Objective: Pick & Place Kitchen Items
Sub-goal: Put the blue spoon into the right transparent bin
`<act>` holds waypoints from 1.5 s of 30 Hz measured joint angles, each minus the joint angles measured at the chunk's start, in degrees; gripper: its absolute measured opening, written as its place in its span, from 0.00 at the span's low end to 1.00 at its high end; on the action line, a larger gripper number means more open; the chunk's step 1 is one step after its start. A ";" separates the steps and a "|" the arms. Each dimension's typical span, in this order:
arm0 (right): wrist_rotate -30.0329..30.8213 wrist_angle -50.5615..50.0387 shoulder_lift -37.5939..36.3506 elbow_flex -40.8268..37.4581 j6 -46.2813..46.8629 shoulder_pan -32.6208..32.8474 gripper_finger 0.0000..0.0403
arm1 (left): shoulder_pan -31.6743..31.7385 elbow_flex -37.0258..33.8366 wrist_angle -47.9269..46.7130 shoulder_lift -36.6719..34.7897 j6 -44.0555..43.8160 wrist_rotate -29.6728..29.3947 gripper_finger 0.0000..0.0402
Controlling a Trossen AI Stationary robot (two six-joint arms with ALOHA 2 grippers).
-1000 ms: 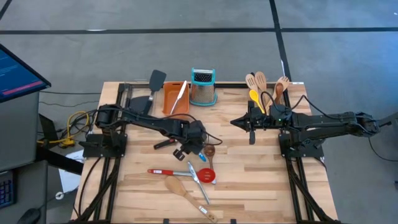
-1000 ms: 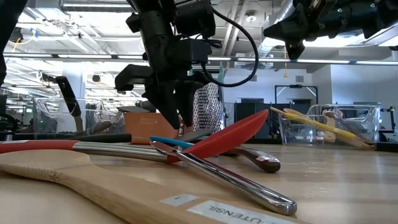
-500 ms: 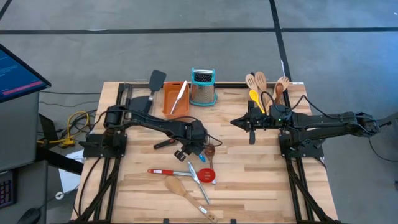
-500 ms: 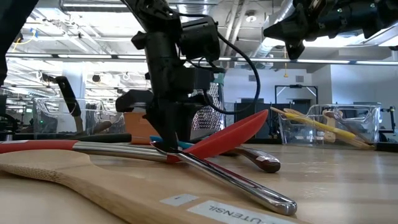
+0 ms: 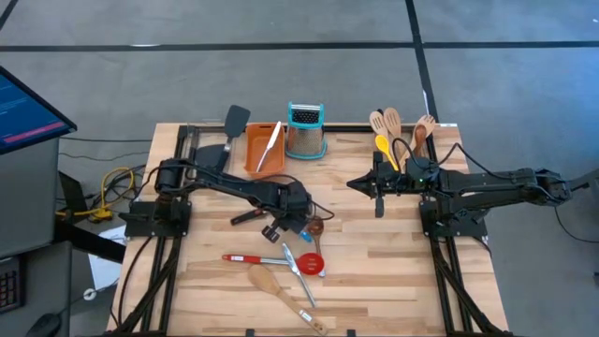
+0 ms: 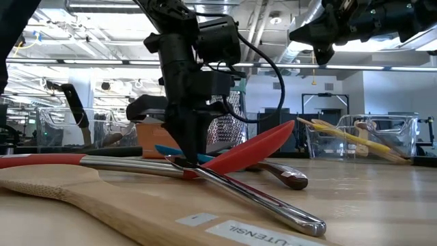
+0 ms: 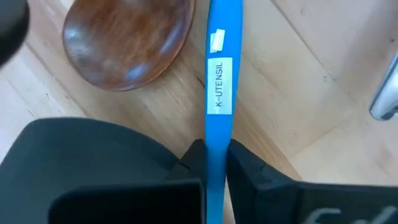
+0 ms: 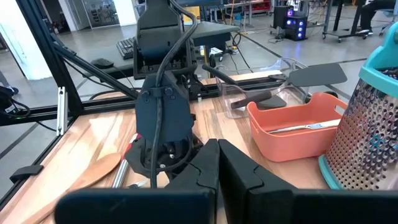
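My left gripper (image 5: pixel 298 226) stands low over the middle of the table, shut on a blue utensil (image 7: pixel 219 93) that bears a white label. Beside the blue utensil lies a dark brown spoon (image 7: pixel 127 43). Nearer the front edge lie a red spoon (image 5: pixel 271 259), a wooden spoon (image 5: pixel 270 281) and a steel-handled tool (image 5: pixel 299 281), crossing one another on the tabletop. My right gripper (image 5: pixel 377 185) hangs shut above the table's right half, touching nothing. My left gripper pinches the blue utensil's handle (image 7: pixel 217 127) between its two fingers, which point down from above and lie across it. The handle (image 6: pixel 169 149) sits low, just behind the red spoon and the steel tool; whether it is clear of them I cannot tell.
At the back stand an orange tray (image 5: pixel 265 148) and a steel grater with a teal top (image 5: pixel 305 131). A clear bin at the back right holds wooden and yellow spoons (image 5: pixel 398 131). Black turners (image 5: pixel 229 131) lie at the back left. Bare wood shows in the right front.
My left gripper has come down toward the utensils in the middle of the table and has shut on the blue handle. The handle's free end now stands slightly higher than before. The other utensils have stayed in place.
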 joint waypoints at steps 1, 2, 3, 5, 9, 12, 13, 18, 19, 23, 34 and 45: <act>0.00 0.00 0.00 0.00 0.00 0.00 0.00 | -0.10 0.00 0.00 0.00 -0.77 0.00 0.02; 0.00 0.00 0.00 0.00 0.00 0.00 0.00 | -0.13 0.00 -0.01 0.00 -1.58 -0.04 0.02; 0.00 0.00 0.00 0.00 0.00 0.00 0.00 | -0.17 0.00 -0.05 -0.01 -2.38 -0.02 0.02; 0.00 0.00 0.00 0.00 0.00 0.00 0.00 | -0.27 0.01 -0.20 -0.04 -3.83 -0.06 0.02; 0.00 0.00 0.00 0.00 0.00 0.00 0.00 | -0.33 0.00 -2.03 -0.80 -5.50 -1.35 0.01; 0.00 0.00 0.00 -0.02 0.00 0.00 0.00 | -0.33 -0.04 -2.24 -2.08 -5.91 -1.64 0.01; 0.00 -0.02 0.02 -0.02 0.00 0.00 0.00 | -0.33 -0.04 -2.36 -2.73 -5.90 -2.02 0.01; 0.00 -0.02 0.02 -0.02 -0.02 0.00 0.00 | -0.30 -0.02 -2.88 -5.79 -5.82 -4.18 0.01; 0.00 -0.02 0.02 -0.02 -0.02 0.00 0.00 | -0.28 -0.02 -3.15 -6.57 -5.84 -4.66 0.01; 0.00 -0.02 0.02 -0.02 -0.02 0.01 0.00 | -0.28 0.00 -3.32 -9.57 -5.80 -6.18 0.01; 0.01 -0.01 0.02 -0.02 -0.20 0.01 0.00 | 0.60 0.07 -4.90 -15.60 -10.03 -9.65 0.01; 0.07 3.46 0.75 -0.02 -3.07 0.04 0.00 | 3.96 0.09 -5.80 -17.68 -21.58 -11.26 0.01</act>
